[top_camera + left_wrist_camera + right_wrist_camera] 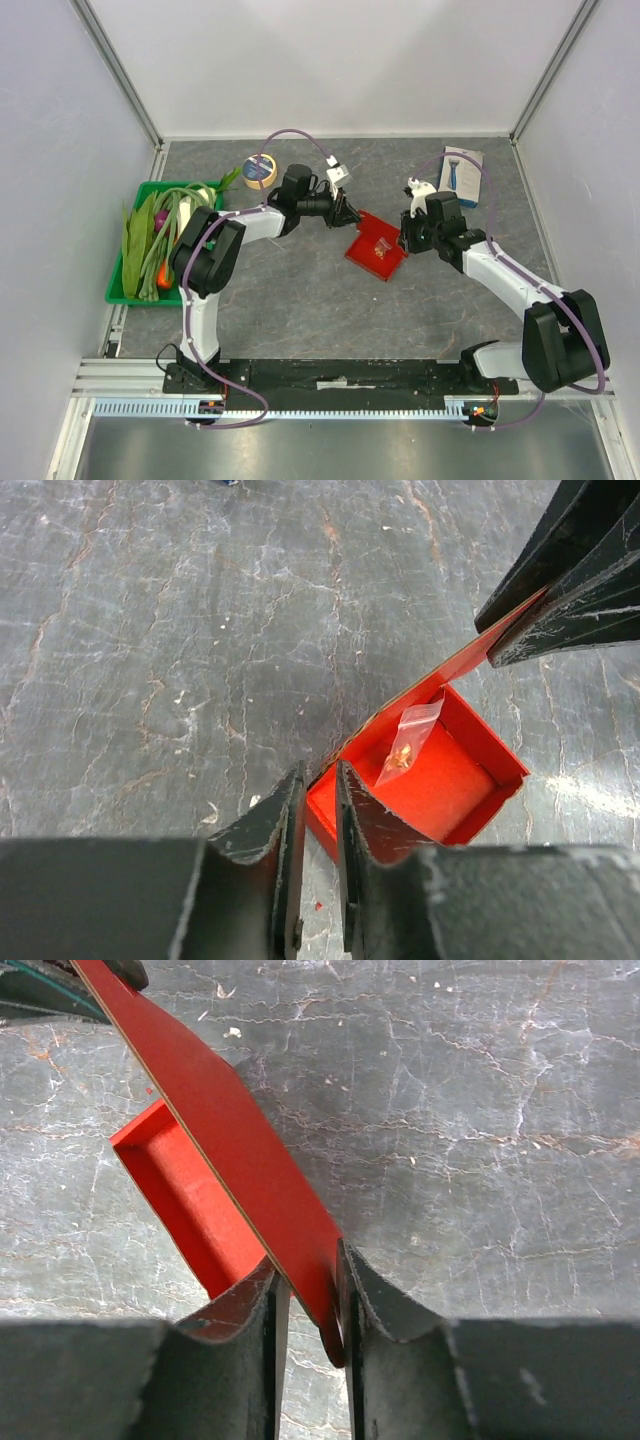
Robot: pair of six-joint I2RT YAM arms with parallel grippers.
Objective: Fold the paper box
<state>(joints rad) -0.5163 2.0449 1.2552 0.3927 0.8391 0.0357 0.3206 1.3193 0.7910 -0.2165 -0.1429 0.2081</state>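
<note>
Black, scuffed fingers of the right gripper point(308, 1260) clamp one end of the box point(185, 1195)'s flat, glossy lid panel, and the left gripper point(320, 770) nips the other end. Thin red cardboard forms a shallow square tray mid-table point(480, 1110) on grey, veined stone. Inside lies a small clear plastic bag point(410, 735).

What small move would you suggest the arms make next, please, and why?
Probably the right gripper should swing the raised flap it pinches down over the open tray of the paper box, while the left gripper steadies the other end of the flap. The tray walls already stand, a small plastic bag lies inside, and the flap stands up beside it.
</note>
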